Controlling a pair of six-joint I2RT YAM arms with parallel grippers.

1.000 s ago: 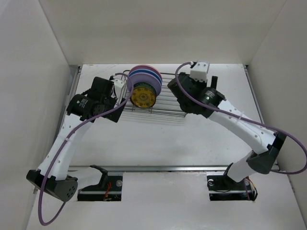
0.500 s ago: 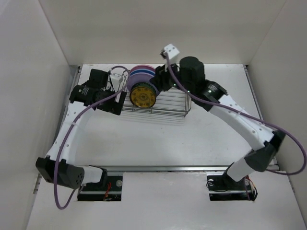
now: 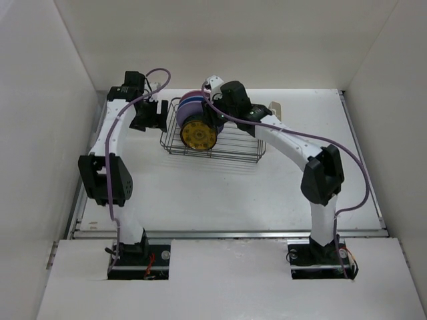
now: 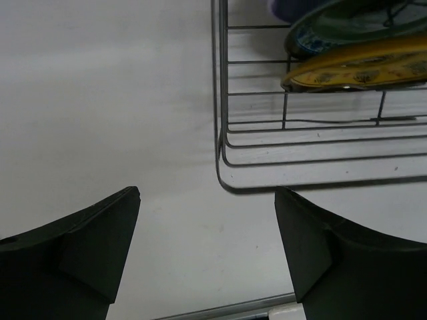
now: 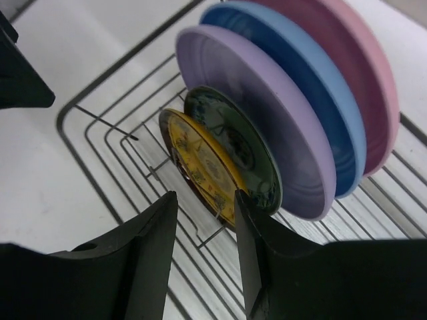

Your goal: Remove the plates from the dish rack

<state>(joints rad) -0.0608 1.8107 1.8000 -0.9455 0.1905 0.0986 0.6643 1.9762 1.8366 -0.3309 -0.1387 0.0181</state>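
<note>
Tabletop [image 3: 200, 193]: plain white, boxed in by white walls, with the dish rack [image 3: 233, 147] toward the far side. All five plates standing upright at its left end.
Right gripper [image 5: 205, 197]: jaws narrowed and straddling the upper right rim of the yellow patterned plate [image 5: 197, 163] at the front of the row. Bit of daylight showing beside one finger, so not clamped yet by the look of it.
Left gripper [image 4: 207, 193]: jaws spread wide, nothing between them. Hovering over bare table just outside the rack's corner.
Row behind the yellow: teal patterned plate [image 5: 233, 143] tucked right up against it, then lavender plate [image 5: 267, 127], blue plate [image 5: 313, 100], pink plate [image 5: 360, 73].
Worry 1: grabbing only the very edge. Glazed rim, thin bite, probably enough for a swing or a slip on the lift.
Worry 2: barely any room between yellow and teal. Could nudge the teal one into the lavender, or drag it along.
Worry 3: light wire rack, not pinned down by anything. With the rim snagged on a divider, could hop up or slide.
Worry 4: both arms crowding the same end of the rack. Easy bump on a sideways pull-out.
</note>
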